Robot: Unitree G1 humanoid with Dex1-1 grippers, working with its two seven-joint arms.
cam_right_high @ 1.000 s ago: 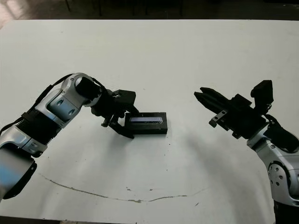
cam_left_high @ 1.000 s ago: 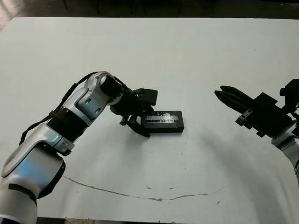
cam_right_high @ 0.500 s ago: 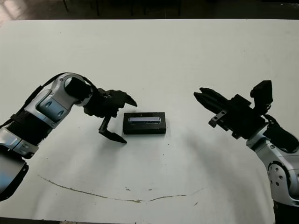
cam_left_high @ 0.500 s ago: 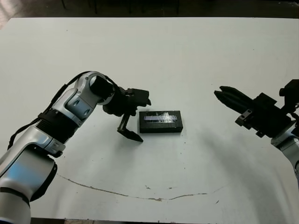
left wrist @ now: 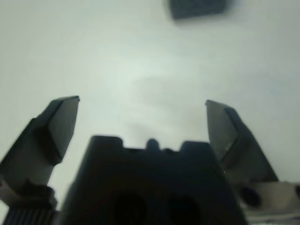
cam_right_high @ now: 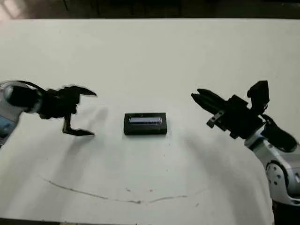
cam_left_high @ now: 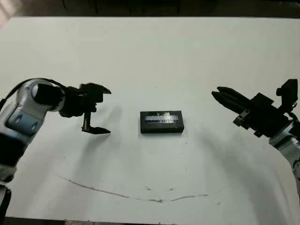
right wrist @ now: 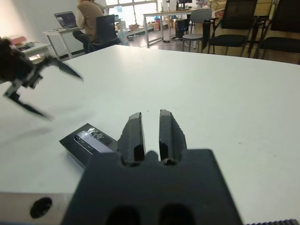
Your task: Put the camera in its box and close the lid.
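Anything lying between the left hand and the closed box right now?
No. Between the left hand and the box there is only bare table, seen in both eye views.

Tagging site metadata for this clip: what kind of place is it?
Likely an open office or lab: beyond the white table, the right wrist view shows a person at a desk with a laptop, and black office chairs.

left hand (cam_left_high: 96, 110) motion-blurred, camera hidden under the lid
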